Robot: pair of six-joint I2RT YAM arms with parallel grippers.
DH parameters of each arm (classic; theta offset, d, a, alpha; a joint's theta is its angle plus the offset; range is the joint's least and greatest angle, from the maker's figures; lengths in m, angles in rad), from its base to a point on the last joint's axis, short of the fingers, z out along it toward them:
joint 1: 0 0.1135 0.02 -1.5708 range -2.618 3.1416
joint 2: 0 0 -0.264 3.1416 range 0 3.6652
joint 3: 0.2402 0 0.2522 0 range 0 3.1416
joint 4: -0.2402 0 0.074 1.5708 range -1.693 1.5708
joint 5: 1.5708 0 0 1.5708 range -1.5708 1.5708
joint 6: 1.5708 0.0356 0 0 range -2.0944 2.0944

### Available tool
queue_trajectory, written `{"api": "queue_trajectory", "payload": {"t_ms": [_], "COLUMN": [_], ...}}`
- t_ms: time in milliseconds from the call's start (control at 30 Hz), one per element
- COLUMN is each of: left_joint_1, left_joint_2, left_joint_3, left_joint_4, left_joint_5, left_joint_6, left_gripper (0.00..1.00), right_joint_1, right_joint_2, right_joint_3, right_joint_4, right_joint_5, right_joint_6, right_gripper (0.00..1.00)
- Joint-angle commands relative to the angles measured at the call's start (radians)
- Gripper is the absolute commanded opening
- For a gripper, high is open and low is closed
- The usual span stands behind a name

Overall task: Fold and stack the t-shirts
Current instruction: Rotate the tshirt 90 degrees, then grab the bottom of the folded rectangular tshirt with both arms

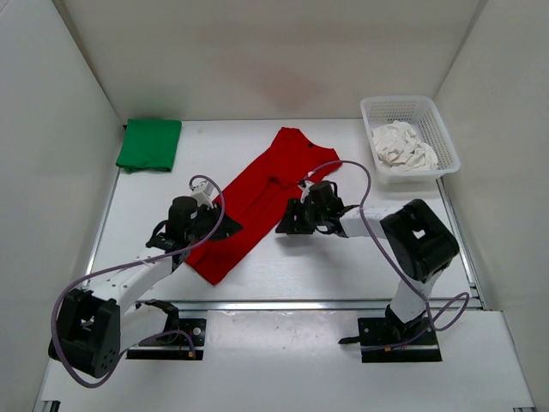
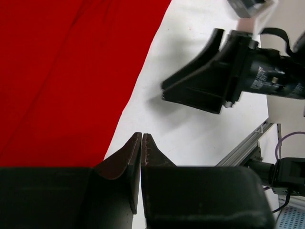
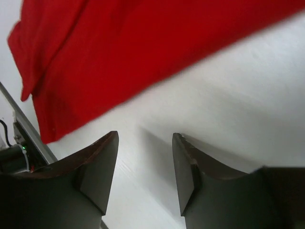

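Now, red shirt [image 1: 257, 197]: long strip, mid frame.
Left claw [image 2: 142, 136]: narrow, empty.
Right claw [image 3: 145, 136]: wide, empty.
Tip: pinch its 2 lower corners, fold evenly upward.

White table [image 1: 283, 266], metal rail [image 1: 326, 304] along near edge; plain white walls [image 1: 274, 51] on three sides; lighting seemingly even.

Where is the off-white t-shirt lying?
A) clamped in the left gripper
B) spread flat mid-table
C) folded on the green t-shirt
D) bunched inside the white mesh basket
D: the off-white t-shirt lies crumpled inside the basket, at the far right of the top view.
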Motion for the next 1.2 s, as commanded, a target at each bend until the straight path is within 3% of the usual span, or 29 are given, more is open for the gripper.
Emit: {"api": "queue_trajectory", "payload": {"t_ms": [0, 100, 200, 233, 267, 333, 567, 633, 733, 833, 900, 967, 1033, 1167], "left_joint_1": [0.008, 0.0, 0.006, -0.001, -0.001, -0.007, -0.082, -0.116, -0.148, -0.162, -0.158, -0.168, -0.187, -0.262], "left_joint_2": [-0.021, -0.016, -0.01, -0.009, -0.004, 0.004, 0.085, 0.116, 0.146, 0.116, 0.1, 0.1, 0.106, 0.149], "left_joint_3": [-0.025, -0.027, -0.018, -0.013, -0.007, 0.001, 0.022, 0.033, 0.054, 0.044, 0.007, -0.017, -0.04, -0.045], "left_joint_4": [-0.024, -0.024, -0.038, -0.035, -0.038, -0.047, -0.035, -0.035, -0.09, -0.156, -0.174, -0.187, -0.173, -0.144], "left_joint_5": [0.008, -0.003, 0.002, -0.003, 0.0, -0.009, -0.012, -0.007, -0.027, -0.111, -0.127, -0.136, -0.13, -0.132], "left_joint_6": [0.023, 0.022, 0.029, 0.031, 0.037, 0.036, 0.042, 0.052, 0.08, 0.12, 0.141, 0.148, 0.138, 0.118], "left_gripper": [0.16, 0.16, 0.16, 0.16, 0.16, 0.15, 0.18, 0.21, 0.29, 0.47, 0.69, 0.78, 0.79, 0.61], "right_joint_1": [0.019, 0.042, 0.035, 0.036, 0.024, 0.006, -0.295, -0.375, -0.407, -0.397, -0.377, -0.36, -0.325, -0.223], "right_joint_2": [0.07, 0.153, 0.247, 0.271, 0.283, 0.267, 0.038, 0.021, -0.049, -0.152, -0.232, -0.356, -0.457, -0.653], "right_joint_3": [0.072, 0.129, 0.203, 0.21, 0.221, 0.197, -0.004, 0.006, -0.049, -0.116, -0.188, -0.26, -0.326, -0.464], "right_joint_4": [0.136, 0.141, 0.145, 0.15, 0.145, 0.131, -0.028, -0.111, -0.064, -0.089, -0.114, -0.134, -0.178, -0.281], "right_joint_5": [0.019, 0.058, 0.023, 0.006, -0.019, -0.033, -0.132, -0.167, -0.176, -0.123, -0.088, -0.053, -0.028, 0.015], "right_joint_6": [0.067, 0.092, 0.124, 0.129, 0.132, 0.121, -0.058, -0.126, -0.109, -0.117, -0.112, -0.102, -0.094, -0.045], "right_gripper": [0.48, 0.45, 0.32, 0.26, 0.13, 0.0, 0.01, 0.09, 0.34, 0.41, 0.43, 0.44, 0.42, 0.4]}}
